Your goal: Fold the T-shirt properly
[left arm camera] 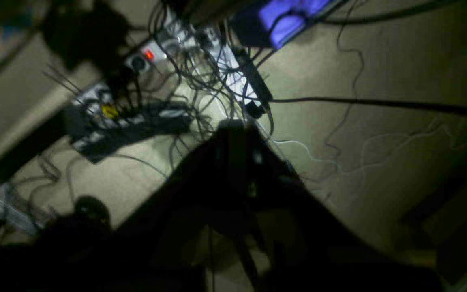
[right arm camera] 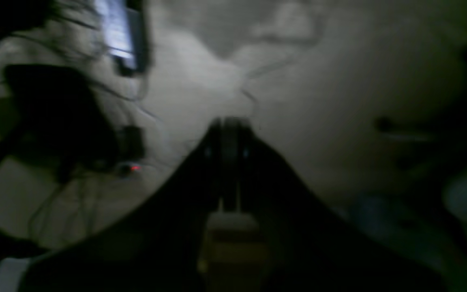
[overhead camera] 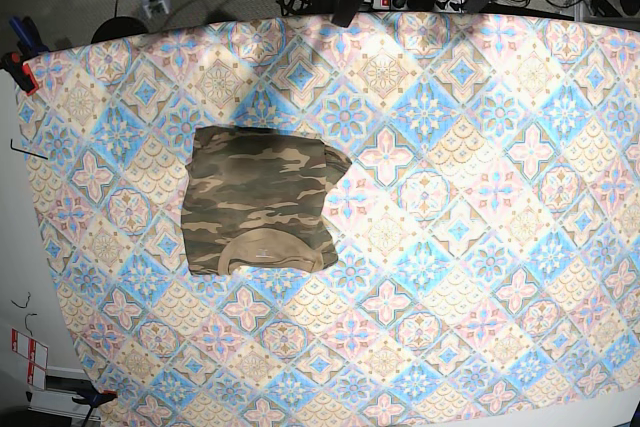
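T-shirt [overhead camera: 259, 203] is seen folded into a compact block on the counter [overhead camera: 480, 197], collar toward the near edge, left of centre in base view. Left tool [left arm camera: 233, 129] and right tool [right arm camera: 230, 125] are closed, empty, aimed at the floor; right arm is judged nearer.

We see a pale beige floor [left arm camera: 399, 52] strewn with tangled cables [left arm camera: 201, 77]; beside them lies a white power strip [left arm camera: 152, 54] with a glowing red switch. The room is dim.
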You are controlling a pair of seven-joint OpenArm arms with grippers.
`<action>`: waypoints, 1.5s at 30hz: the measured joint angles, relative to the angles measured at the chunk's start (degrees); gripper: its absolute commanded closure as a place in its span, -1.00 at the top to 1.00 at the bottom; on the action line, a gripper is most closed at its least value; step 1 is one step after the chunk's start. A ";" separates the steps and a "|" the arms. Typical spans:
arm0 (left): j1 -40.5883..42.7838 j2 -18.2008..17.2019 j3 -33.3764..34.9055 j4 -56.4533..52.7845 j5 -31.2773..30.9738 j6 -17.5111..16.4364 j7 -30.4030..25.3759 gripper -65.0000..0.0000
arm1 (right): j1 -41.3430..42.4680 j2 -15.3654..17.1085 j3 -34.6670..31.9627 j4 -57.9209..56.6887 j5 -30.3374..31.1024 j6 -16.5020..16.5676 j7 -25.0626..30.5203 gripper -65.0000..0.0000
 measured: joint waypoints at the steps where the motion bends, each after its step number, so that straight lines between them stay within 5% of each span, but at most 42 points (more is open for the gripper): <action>1: -1.29 0.02 -0.02 -2.25 -0.37 0.00 -0.28 -1.00 | 0.26 0.02 0.04 -2.23 -0.07 -1.16 0.79 -1.00; 7: -7.96 0.00 -0.26 -13.49 -0.44 0.09 -3.08 -1.00 | 5.66 -0.15 1.92 -14.32 0.20 -2.25 8.24 -1.00; 14: -18.49 0.15 0.17 -37.88 0.02 9.25 -12.46 -1.00 | 9.81 1.14 7.21 -29.86 -1.14 -2.78 14.93 -1.00; 22: -33.48 0.20 2.19 -70.66 -0.31 17.16 -32.33 -1.00 | 17.70 7.87 7.39 -52.41 0.22 -3.26 26.58 -1.00; 27: -35.34 0.85 6.64 -70.69 -0.39 27.26 -35.76 -1.00 | 20.98 12.09 7.26 -68.59 -0.11 -11.65 37.55 -1.00; 32: -36.13 2.58 8.96 -70.62 -0.09 38.60 -35.65 -1.00 | 24.22 14.51 7.21 -81.85 -0.76 -25.51 49.24 -1.00; 34: -36.13 2.71 9.16 -70.66 -0.17 40.09 -35.60 -1.00 | 25.16 15.17 7.21 -84.39 -0.70 -29.35 51.80 -1.00; 45: -37.05 3.69 9.01 -70.73 -0.39 39.98 -35.58 -1.00 | 25.44 12.11 7.28 -85.50 -0.20 -30.01 52.46 -1.00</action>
